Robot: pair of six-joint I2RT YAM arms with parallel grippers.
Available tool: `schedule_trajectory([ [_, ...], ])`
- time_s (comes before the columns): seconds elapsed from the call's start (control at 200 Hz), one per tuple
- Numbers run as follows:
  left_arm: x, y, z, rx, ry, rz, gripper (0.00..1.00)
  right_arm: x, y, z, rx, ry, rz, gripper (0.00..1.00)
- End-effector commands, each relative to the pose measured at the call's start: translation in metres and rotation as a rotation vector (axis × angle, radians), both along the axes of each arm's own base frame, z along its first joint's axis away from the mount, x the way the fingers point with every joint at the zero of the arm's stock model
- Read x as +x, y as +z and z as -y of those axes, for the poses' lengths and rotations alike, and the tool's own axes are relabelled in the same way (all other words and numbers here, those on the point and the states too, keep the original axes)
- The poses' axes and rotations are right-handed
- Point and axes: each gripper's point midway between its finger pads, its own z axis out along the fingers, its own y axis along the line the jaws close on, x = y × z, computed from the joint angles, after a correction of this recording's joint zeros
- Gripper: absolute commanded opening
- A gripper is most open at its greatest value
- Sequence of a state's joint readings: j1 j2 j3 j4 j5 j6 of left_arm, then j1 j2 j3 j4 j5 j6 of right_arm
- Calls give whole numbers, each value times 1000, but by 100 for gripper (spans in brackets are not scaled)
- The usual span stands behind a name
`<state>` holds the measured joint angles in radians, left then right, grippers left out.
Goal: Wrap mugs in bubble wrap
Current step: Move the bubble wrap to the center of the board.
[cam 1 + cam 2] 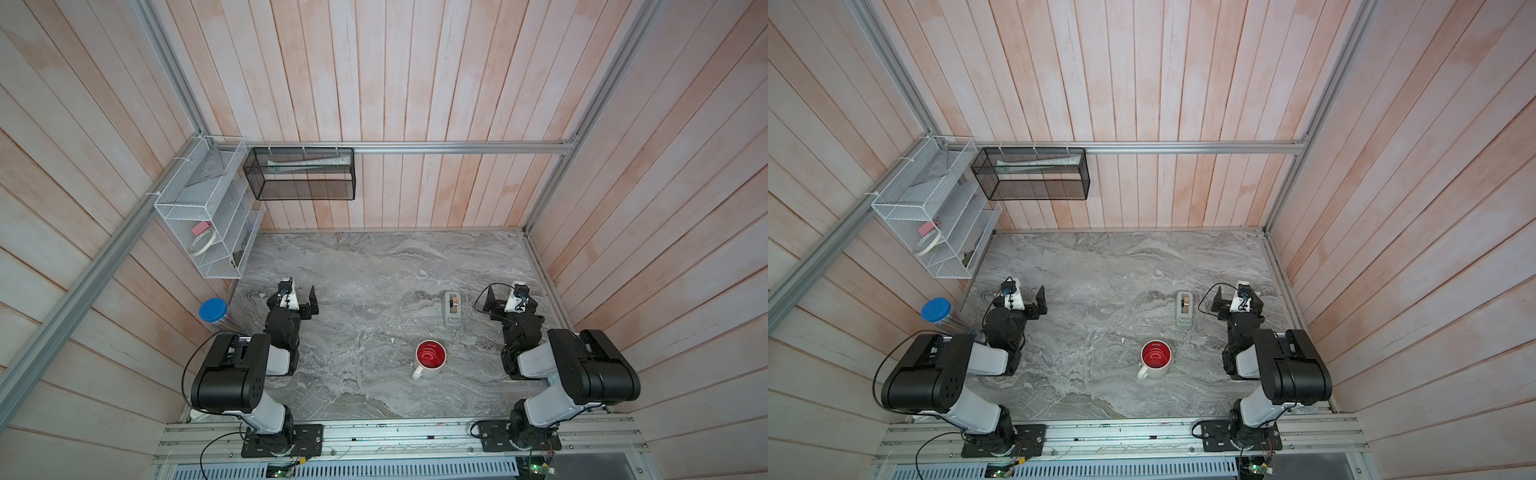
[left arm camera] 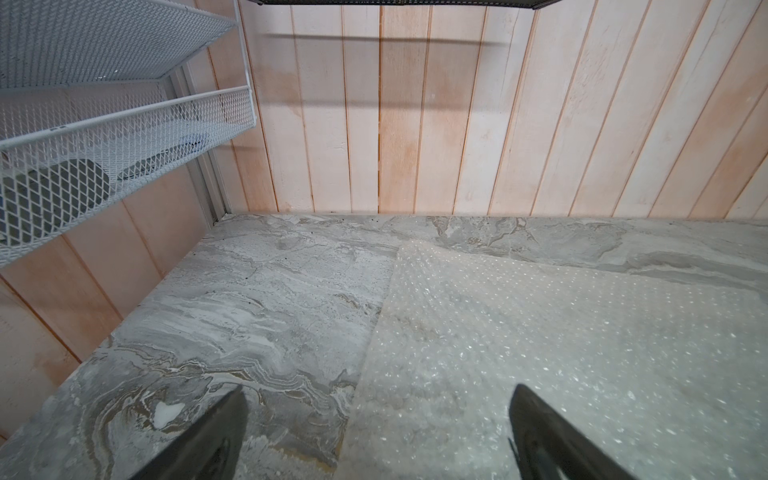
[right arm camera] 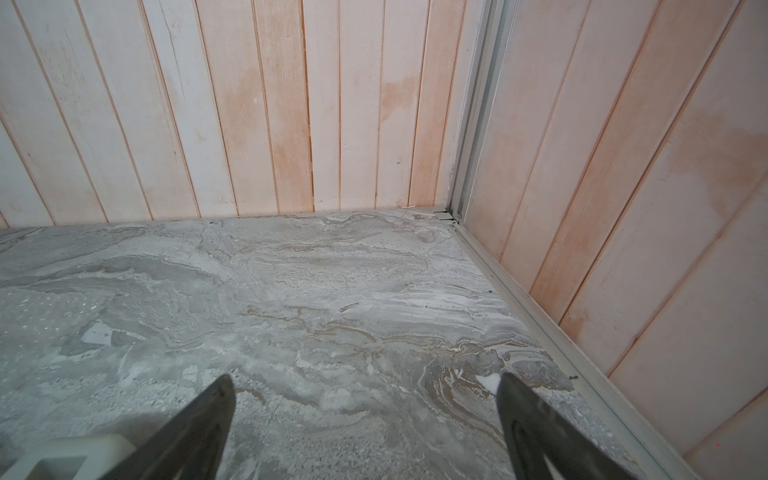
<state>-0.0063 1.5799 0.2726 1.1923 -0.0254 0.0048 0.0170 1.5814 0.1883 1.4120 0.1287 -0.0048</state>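
Evidently the opening step: nothing gripped, nothing wrapped

- Left gripper (image 2: pixel 378 390): jaws spread wide and empty, low above the tabletop. One finger hangs over bare grey marbled tabletop (image 1: pixel 353 386), the other over the clear, whitish bubble-dotted plastic sheet (image 2: pixel 540 353); the sheet's side edge runs between them.
- Right gripper (image 3: pixel 365 377): jaws equally wide, empty, over bare table near the back right corner. The grey boxy tape dispenser (image 1: pixel 453 309) sits just beside it on its inner side.
- Sheet: lies flat mid-table, between the two grippers. It is faint in both top views and its near edge is hard to trace.
- White ceramic mug with glossy red inside (image 1: pixel 431 358): upright, mouth up, toward the front of the table. It is nearer the right arm, and its loop handle points front-left. It appears to stand off the sheet, apart from both grippers.

Judged next move: grasp the tape dispenser. The right arm looks better placed, but must swing inward to the dispenser, then grip it. Only with the mug on the sheet does lifting the sheet's edge make sense, and the left gripper already straddles that edge.

Arms: both folded, elbows raised, forearms reaching toward the back wall, well apart at either side of the table
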Motion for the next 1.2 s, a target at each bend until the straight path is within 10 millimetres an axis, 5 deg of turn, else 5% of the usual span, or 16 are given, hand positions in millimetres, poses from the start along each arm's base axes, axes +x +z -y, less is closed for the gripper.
schedule_trajectory([
  [0.0, -1, 2, 0, 1, -9, 4, 100, -1, 1, 0, -3, 4, -1, 98],
  [0.365, -2, 3, -1, 5, -3, 10, 100, 6, 0, 2, 23, 20, -34, 98],
  [0.57, 13, 28, 4, 66, 62, -61, 100, 48, 25, -10, 118, -39, -254, 98],
  [0.78, 27, 27, 20, -51, 68, -208, 100, 59, 23, -125, 119, 228, -480, 96],
  [0.96, 25, 30, 31, -143, 45, -308, 100, 41, 4, -228, 157, 490, -682, 89],
  [1.195, 18, 27, 55, -287, -42, -382, 100, 15, -49, -304, -7, 653, -944, 84],
])
